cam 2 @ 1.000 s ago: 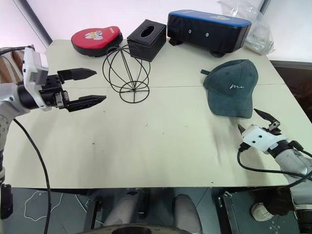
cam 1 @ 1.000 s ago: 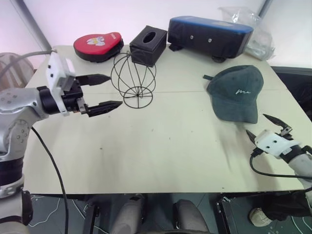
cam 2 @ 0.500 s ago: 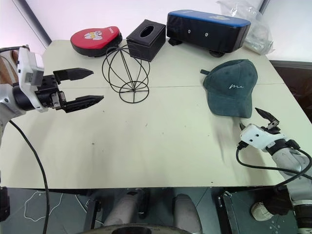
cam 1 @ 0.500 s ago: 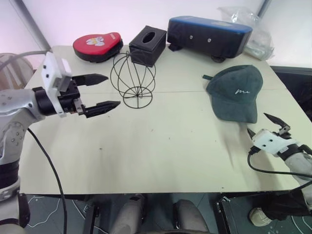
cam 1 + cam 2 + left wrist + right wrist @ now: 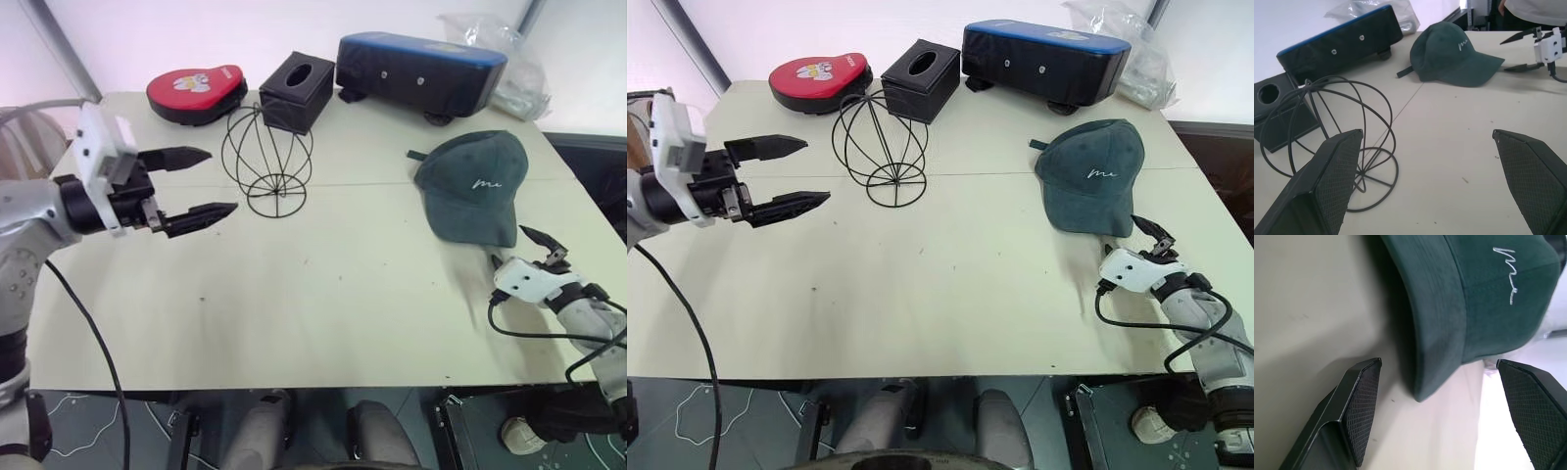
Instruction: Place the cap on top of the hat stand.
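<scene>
Right wrist view is showing the right tool (image 5: pixel 1427 416), fingers apart, lining up on the brim of the cap (image 5: pixel 472 186), lying on the desk (image 5: pixel 323 284) well apart from the hat stand (image 5: pixel 267 160). Ideally it is straddling the brim edge squarely before closing.

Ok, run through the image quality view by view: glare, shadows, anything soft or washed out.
Left eye view: even light, pale washed-out backdrop, a soft shadow beside the cap. Left wrist view: the hat stand reads sharp, while the left gripper's near fingers look slightly soft. Right wrist view: the cap's brim throws a dark shadow on the table, and the far edge past the right gripper is blown out white.
</scene>
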Controlling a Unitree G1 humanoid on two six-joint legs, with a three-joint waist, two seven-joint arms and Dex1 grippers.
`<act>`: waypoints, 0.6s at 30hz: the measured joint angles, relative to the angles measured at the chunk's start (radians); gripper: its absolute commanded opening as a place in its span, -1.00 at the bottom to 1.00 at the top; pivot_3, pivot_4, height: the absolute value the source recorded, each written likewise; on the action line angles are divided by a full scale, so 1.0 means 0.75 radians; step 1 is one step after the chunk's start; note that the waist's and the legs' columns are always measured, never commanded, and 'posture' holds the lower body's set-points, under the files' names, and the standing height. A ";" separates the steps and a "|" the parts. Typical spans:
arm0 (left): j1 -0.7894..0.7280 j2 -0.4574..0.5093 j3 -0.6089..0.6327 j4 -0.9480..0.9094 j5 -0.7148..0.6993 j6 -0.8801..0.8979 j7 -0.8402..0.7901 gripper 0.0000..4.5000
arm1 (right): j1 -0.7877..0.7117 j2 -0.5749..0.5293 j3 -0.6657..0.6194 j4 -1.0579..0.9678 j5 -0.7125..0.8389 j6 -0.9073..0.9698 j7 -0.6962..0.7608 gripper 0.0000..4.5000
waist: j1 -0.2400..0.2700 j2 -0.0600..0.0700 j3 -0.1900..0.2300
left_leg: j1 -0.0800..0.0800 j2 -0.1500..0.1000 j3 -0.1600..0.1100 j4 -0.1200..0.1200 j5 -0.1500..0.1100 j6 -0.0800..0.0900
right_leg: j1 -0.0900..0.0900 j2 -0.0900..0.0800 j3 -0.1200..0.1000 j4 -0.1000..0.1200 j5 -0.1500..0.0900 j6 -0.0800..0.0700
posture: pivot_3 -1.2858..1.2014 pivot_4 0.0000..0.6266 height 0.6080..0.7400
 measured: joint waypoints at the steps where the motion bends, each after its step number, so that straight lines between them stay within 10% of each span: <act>1: 0.004 0.001 0.002 -0.003 -0.005 0.000 0.001 1.00 | -0.009 -0.006 0.004 0.021 -0.010 -0.001 -0.021 0.71 | 0.001 0.000 0.000 | 0.000 0.000 0.000 0.000 0.000 0.000 | 0.000 0.000 0.000 0.000 0.000 0.000 | 0.03 -0.52 1.00; 18: 0.009 0.010 0.003 -0.006 -0.007 0.002 0.010 1.00 | -0.137 -0.023 0.121 0.233 -0.106 -0.022 -0.269 0.71 | -0.005 0.000 0.000 | 0.001 0.000 0.000 0.000 0.000 0.000 | 0.001 0.001 0.000 0.000 0.000 0.000 | 0.03 -0.52 1.00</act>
